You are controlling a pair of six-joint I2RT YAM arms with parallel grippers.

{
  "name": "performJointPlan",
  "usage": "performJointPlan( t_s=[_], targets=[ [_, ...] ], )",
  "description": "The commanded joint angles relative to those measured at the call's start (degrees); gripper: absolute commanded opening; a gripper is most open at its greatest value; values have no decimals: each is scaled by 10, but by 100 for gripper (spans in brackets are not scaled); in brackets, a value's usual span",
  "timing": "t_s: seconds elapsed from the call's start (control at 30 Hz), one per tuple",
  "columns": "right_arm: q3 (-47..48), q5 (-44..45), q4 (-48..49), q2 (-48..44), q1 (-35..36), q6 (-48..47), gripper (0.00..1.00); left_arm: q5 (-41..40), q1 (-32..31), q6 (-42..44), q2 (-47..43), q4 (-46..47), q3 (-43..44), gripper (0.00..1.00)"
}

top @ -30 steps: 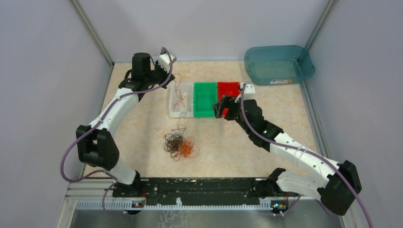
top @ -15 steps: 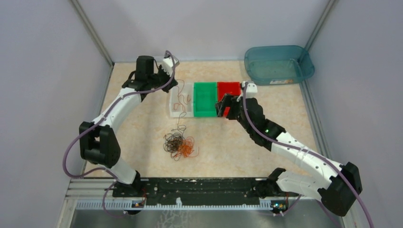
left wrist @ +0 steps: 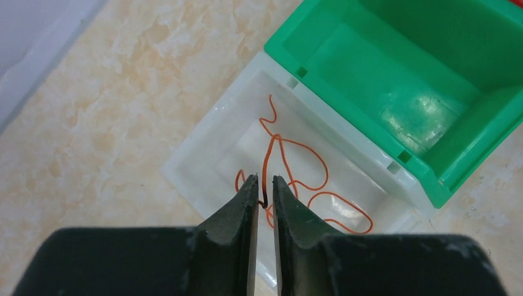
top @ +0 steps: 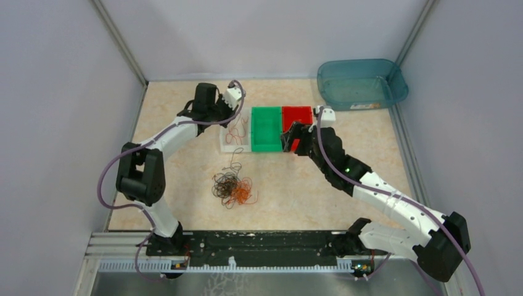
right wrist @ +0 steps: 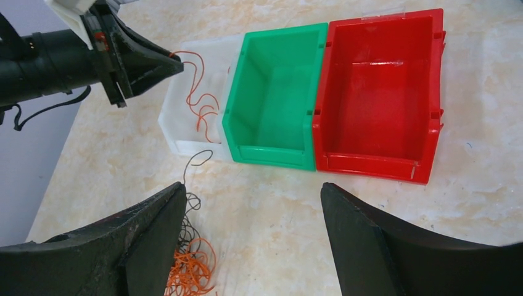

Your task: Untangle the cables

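The tangle (top: 231, 188) of dark and orange cables lies on the tabletop left of centre, well apart from both pincers. One dark strand (top: 234, 161) strays from it toward the far side, up to the near rim of the white bin (top: 225, 146).

The right pincer (right wrist: 251, 191) hovers at the near edge of the green bin (top: 265, 129), spread wide and empty, with the tangle to its near left.

Farther out, the left pincer (left wrist: 264, 185) hangs over the white bin. Its jaws stand a thin slit apart around the top end of a single orange wire (left wrist: 290, 145). I cannot tell whether they grip it. The wire drops straight below the tips and curls along the bin's floor. The next pick probably falls to the right arm, since its pincer is already open and empty.
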Motion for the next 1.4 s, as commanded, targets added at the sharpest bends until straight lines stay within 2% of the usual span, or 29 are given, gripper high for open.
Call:
performJointPlan(
  t_s=[0.0,0.13,0.2,0.23,0.37,0.43,0.63,0.77,0.9,1.1,1.27,1.37],
  targets=[
    [15,3,10,-17,-7,6,80,-17,-4,15,12,-11,-3,30],
    [16,0,9,-18,-8,5,80,-29,-5,20,8,-18,4,50],
    [16,-3,13,-18,-9,6,80,-35,-6,22,8,-33,15,72],
    [16,-5,14,-17,-9,7,80,-35,-6,24,8,-45,25,78],
    [15,-9,14,-17,-9,12,80,-57,-4,12,1,-82,52,95],
    [14,-9,13,-18,-9,12,80,-73,-2,4,-9,-82,50,99],
    [15,-27,21,-7,-9,4,81,-77,28,-31,-32,-86,33,99],
    [13,-67,32,11,-8,3,85,-70,42,-45,-38,-92,0,99],
    [5,-67,49,22,14,-11,87,-57,48,-69,-29,-93,-29,99],
    [0,-66,85,63,78,-31,88,-47,48,-128,-11,-63,-46,81],
    [2,-97,137,135,119,-41,88,-71,49,-153,-5,-15,-72,75],
    [23,-116,164,199,145,-59,88,-95,48,-156,-3,16,-81,67]
  ],
)
